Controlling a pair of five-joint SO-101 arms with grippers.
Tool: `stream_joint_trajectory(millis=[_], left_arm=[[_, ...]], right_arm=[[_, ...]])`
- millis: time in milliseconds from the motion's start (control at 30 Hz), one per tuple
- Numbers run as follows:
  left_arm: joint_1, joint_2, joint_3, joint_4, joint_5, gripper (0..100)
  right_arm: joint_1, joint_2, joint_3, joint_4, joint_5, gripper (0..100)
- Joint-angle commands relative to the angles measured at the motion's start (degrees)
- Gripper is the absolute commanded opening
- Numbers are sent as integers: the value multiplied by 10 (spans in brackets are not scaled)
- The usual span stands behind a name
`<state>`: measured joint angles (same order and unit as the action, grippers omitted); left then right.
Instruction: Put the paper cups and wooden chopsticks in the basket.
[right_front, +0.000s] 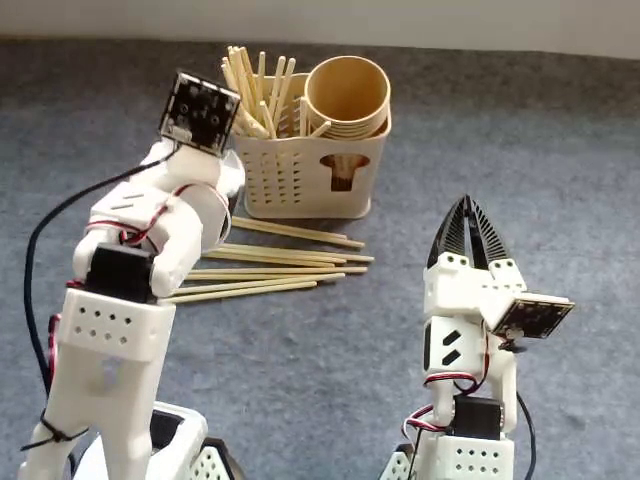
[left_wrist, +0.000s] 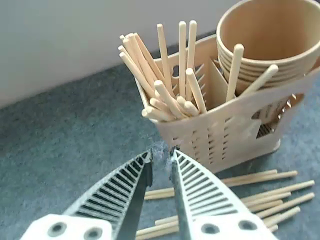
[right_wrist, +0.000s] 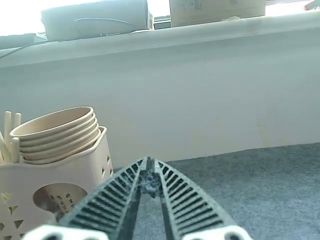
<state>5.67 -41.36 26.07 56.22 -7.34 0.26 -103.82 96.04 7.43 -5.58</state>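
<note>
Chopsticks of pale wood lie loose in a flat fan on my grey, felt-like table. They sit just in front of the cream perforated plastic basket, which stands by the middle of the table's far edge. Inside the basket, a nested stack of tan paper cups fills the compartment on my right. A bundle of upright wooden chopsticks crowds the compartment on my left, and two more sticks lean against the side of the cups.

My left claw hangs over the near-left part of the fan, close to the basket's front wall and pointing at it. Its fingers stand only narrowly apart, a thin slot between the tips, and nothing is held there. The tips do not touch the table.

My right claw is out toward the table's right side, well apart from the basket and the loose sticks, and points at the far edge. Its two black ribbed fingers meet at the tips and grip nothing.
</note>
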Motion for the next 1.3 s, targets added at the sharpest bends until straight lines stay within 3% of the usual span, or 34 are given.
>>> stream_joint_trajectory(millis=[0,267,800,1267], left_arm=[[-2,-44,13,56,-47,84],[71,-44,47,174,-157,84],[87,-38,167,173,-280,83],[83,237,60,174,-337,83]], right_arm=[[2,1,87,1,-3,5],[2,2,87,1,-3,5],[2,3,87,1,-3,5],[2,3,87,1,-3,5]])
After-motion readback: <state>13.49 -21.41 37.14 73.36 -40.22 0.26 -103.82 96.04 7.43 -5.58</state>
